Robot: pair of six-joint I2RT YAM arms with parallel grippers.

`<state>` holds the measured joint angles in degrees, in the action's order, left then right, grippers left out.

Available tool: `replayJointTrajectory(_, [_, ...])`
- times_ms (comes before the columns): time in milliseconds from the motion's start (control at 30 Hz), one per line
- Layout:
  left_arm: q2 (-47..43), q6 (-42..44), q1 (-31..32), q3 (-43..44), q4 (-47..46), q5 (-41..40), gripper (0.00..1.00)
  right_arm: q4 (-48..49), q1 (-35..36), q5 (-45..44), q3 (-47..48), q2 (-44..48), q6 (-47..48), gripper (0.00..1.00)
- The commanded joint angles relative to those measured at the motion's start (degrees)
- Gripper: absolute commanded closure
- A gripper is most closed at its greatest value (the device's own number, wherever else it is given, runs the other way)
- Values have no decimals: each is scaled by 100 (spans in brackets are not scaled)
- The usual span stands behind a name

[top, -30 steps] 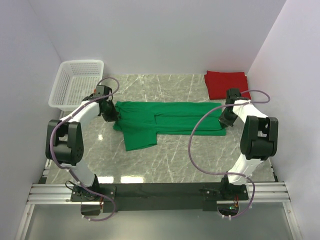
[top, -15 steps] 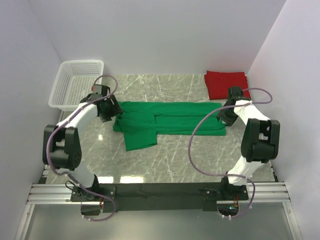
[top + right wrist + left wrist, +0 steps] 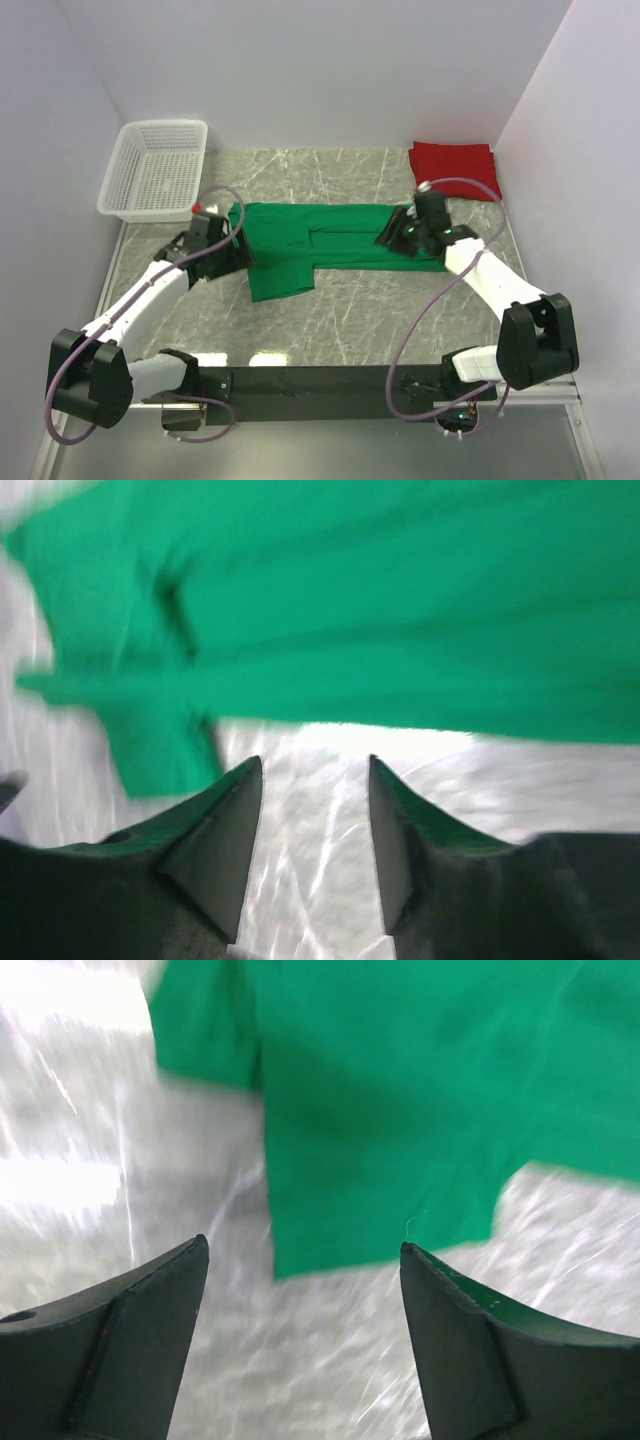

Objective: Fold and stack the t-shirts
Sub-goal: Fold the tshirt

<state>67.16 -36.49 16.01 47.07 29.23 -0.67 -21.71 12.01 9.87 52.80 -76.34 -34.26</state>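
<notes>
Green soft cloth t-shirt [image 3: 330,235] lies spread on the grey marble surface [image 3: 350,320]. It looks light and floppy, so I would pinch its edges. My left gripper [image 3: 302,1250] and right gripper [image 3: 313,762] have fingers apart, holding nothing.

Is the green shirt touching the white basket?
Apart. The top view shows a strip of bare table between the basket and the left edge of the green shirt.

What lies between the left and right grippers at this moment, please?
The green shirt fills the stretch between the left gripper and the right gripper, both open. The top view shows this most clearly.
</notes>
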Motion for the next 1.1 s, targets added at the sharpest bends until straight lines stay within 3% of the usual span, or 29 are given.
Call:
replayJointTrajectory(0, [-133,-384,366,-549,-31,23,19,947,756,612,-348,-117,-502,49])
replayJointTrajectory(200, [297,-666,728,-848,-400,93,24,1854,1872,780,-498,-908,-1047,53])
replayJointTrajectory(567, [1071,-745,991,-945,-699,84,38,2479,3025,745,11,-2358,-1522,53])
replayJointTrajectory(900, [1405,-825,1203,-1007,-893,84,45,2312,3237,306,135,-2746,-1680,53])
replayJointTrajectory(1067, [1414,-816,1220,-1007,-884,84,63,1988,3229,94,222,-2790,-1724,57])
